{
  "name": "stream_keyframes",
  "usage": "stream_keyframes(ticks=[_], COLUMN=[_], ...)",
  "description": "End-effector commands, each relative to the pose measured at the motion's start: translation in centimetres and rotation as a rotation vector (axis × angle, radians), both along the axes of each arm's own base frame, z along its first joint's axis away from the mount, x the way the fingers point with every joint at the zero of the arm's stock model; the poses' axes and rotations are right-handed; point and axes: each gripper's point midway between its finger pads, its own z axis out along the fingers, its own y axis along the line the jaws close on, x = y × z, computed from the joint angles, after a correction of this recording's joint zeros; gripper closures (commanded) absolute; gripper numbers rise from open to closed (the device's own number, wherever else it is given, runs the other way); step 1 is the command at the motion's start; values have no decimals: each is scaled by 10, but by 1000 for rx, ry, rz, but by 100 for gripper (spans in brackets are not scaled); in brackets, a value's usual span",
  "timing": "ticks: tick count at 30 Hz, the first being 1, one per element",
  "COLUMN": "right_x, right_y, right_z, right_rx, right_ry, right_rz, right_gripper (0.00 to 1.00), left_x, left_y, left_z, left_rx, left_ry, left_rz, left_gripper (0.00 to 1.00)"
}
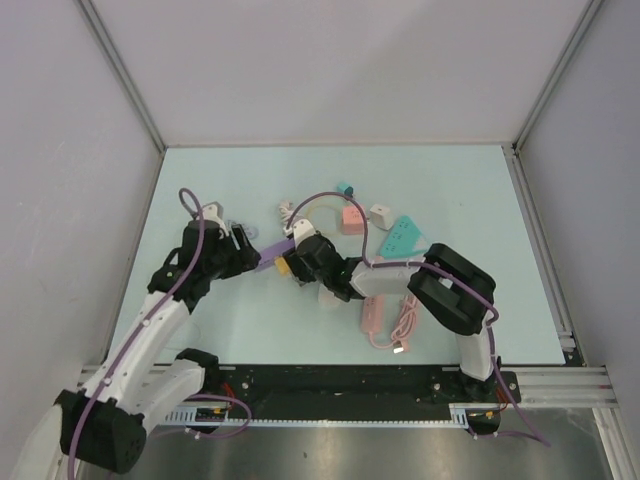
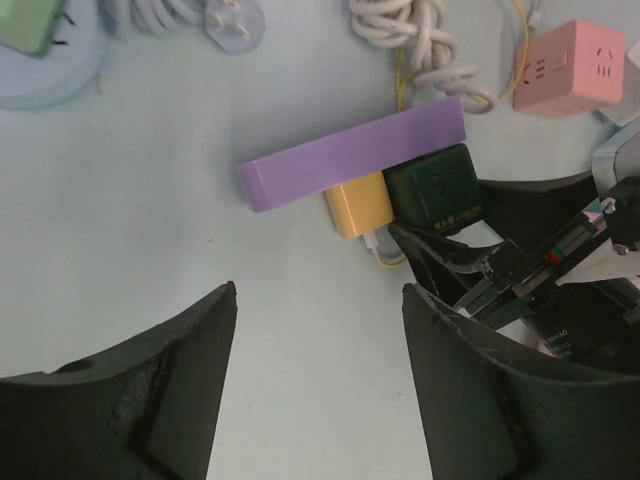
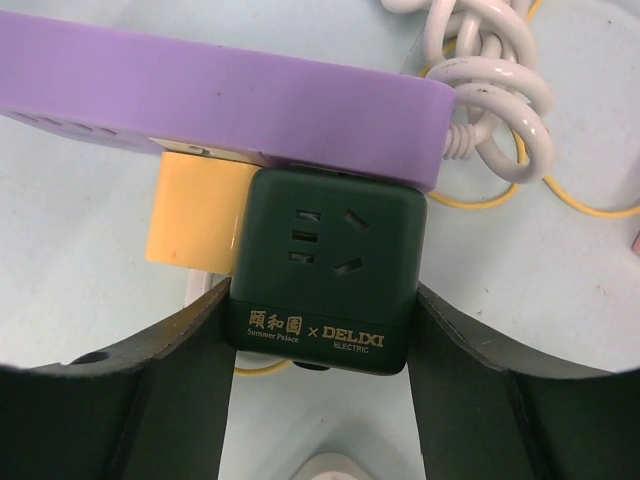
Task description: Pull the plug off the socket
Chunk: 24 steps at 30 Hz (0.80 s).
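A purple power strip (image 3: pixel 220 95) lies on the table, also in the left wrist view (image 2: pixel 350 155) and the top view (image 1: pixel 272 255). A dark green cube plug (image 3: pixel 325 270) and a yellow plug (image 3: pixel 195 215) are plugged into its side. My right gripper (image 3: pixel 320 320) is shut on the green cube plug, one finger on each side of it; the plug also shows in the left wrist view (image 2: pixel 435 190). My left gripper (image 2: pixel 318 300) is open and empty above bare table, a little short of the strip's left end.
A coiled white cable (image 3: pixel 490 95) and a thin yellow cord (image 3: pixel 590 205) lie by the strip's right end. A pink cube socket (image 2: pixel 570 65), a teal strip (image 1: pixel 400 236), a white cube (image 1: pixel 381 214) and a pink strip with cable (image 1: pixel 385 320) lie around.
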Motion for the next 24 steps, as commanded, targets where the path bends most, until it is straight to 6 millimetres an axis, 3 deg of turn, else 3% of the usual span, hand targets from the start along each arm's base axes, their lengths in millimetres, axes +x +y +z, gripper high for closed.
stream_keyframes(ticks=[1,3,5,7,9,14,18,24], right_x=[2,4,3,3,5,-2,-2,-5], right_y=[4,2,0,-2,-6,-2,-3,-10], right_z=[26,26,25,25,29,36,33,34], right_rx=[61,72,78,82,79,130,126,118], right_ry=[-40,-32,-19,-9,-6,33,47,71], right_rz=[85,101,123,153,174,266,309,335], right_gripper=[73,73,74,74,74,74,74,72], left_x=[27,35,42,43,44,62,65,70], left_y=[-24,-25,-28,-35,-38,-29,-45,-40], left_z=[20,9,-6,-9,-24,-26,-26,-52], left_rx=[-91,-54,-17,10,48,185,198,254], left_ry=[-33,-4,53,70,111,12,-110,-30], left_rz=[-71,-99,-145,-240,-323,-385,-537,-576], left_gripper=[33,34,29,22,24,21,22,19])
